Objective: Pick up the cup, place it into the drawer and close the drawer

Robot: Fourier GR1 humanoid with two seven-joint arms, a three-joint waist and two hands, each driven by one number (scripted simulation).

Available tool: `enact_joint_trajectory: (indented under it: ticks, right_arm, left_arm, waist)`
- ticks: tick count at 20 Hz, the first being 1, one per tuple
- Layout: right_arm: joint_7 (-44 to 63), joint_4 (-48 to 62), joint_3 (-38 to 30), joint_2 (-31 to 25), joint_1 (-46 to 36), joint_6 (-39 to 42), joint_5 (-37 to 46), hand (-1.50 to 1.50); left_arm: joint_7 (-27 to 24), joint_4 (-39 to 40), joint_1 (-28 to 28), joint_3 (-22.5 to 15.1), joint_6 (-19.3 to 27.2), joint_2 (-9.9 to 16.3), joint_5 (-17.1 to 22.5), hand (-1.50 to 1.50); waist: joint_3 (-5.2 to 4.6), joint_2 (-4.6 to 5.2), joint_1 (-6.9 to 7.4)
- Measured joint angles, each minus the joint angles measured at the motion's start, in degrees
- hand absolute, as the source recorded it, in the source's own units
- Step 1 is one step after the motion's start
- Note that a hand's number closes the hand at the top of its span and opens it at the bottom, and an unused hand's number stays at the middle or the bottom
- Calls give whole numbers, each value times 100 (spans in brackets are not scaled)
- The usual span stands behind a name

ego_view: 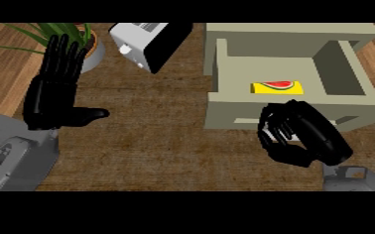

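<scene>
Looking steeply down on a brown wooden surface [161, 129], the right hand [304, 136] sits at the lower right, just in front of an open beige drawer [285, 62]. Its fingers [273, 129] are curled tightly inward, as if wrapped round something. The cup can be seen in the open drawer; it is not inside that curled hand. The drawer's tray holds the yellow cup with a watermelon picture [278, 87], lying on its side. The left hand [58, 87] rests at the left edge, fingers straight and spread, thumb out, holding nothing. A white toaster [150, 44] and a potted plant [73, 39] stand at the back. A cup is likely light, rigid and smooth, best wrapped round its side wall.
</scene>
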Motion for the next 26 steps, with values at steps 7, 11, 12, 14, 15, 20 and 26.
enact_joint_trajectory:
  ticks: [7, 11, 12, 14, 15, 20, 26]
  right_arm:
    - [-511, 1766, 168, 287, -657, -602, 873, -150]
    - [-677, 2747, 199, 457, -1118, -814, 1241, -150]
    - [-733, 3023, 190, 513, -1238, -883, 1321, -150]
    - [-932, 3656, 95, 597, -1521, -1049, 1418, -150]
    - [-1005, 3941, 30, 653, -1677, -1117, 1442, -150]
    - [-1563, 5316, -342, 767, -2431, -1449, 1471, -150]
    - [-2138, 6944, -857, 703, -3495, -1538, 1352, -150]
  left_arm:
    - [-3, -211, 694, 488, -609, 225, 45, -150]
    - [-147, -203, 1007, 647, -906, 140, -59, -150]
    - [-129, -280, 1087, 671, -905, 106, -88, -150]
    - [-69, -289, 1152, 822, -1053, 146, -77, -150]
    - [-72, -222, 1154, 915, -1155, 151, -80, -150]
    - [-43, -38, 1264, 1200, -1582, 146, -105, -150]
    - [0, -21, 1269, 1337, -1767, 46, -150, -150]
  waist:
    - [0, 3, -27]
    - [1, 6, -35]
    - [0, 6, -35]
    - [1, 9, -31]
    - [2, 11, -36]
    - [-15, -10, -28]
    - [-18, 3, 33]
